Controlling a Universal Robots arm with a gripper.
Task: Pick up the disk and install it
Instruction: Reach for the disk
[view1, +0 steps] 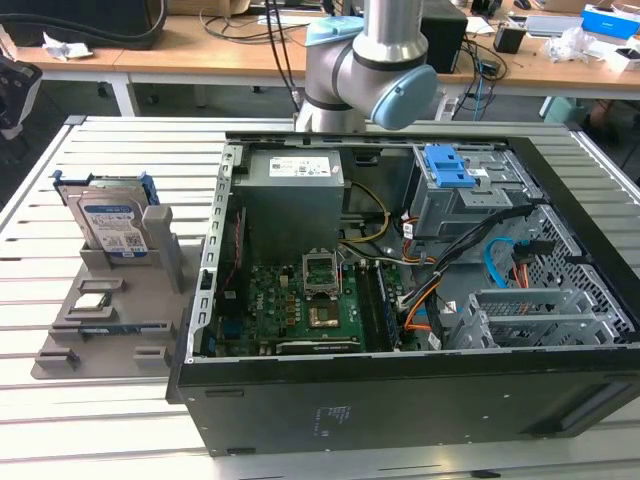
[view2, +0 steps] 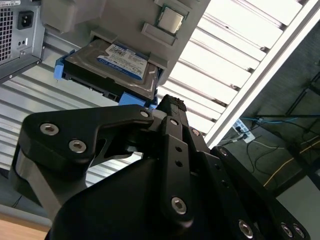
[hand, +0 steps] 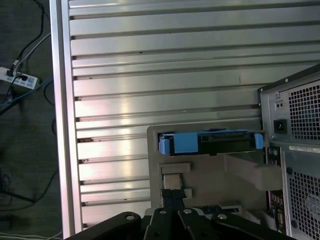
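Hand: appearing closed and gripping nothing, hovering over the tabletop.
Disk: standing on edge in the grey holder, at the exterior view's left of the computer case; hand not touching it.
Drive cage: sitting inside the case, well apart from the disk.
Progress: pickup not yet done; installation remaining.

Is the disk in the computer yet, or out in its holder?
Out. The disk stands on edge in the grey holder, beside the open computer case.
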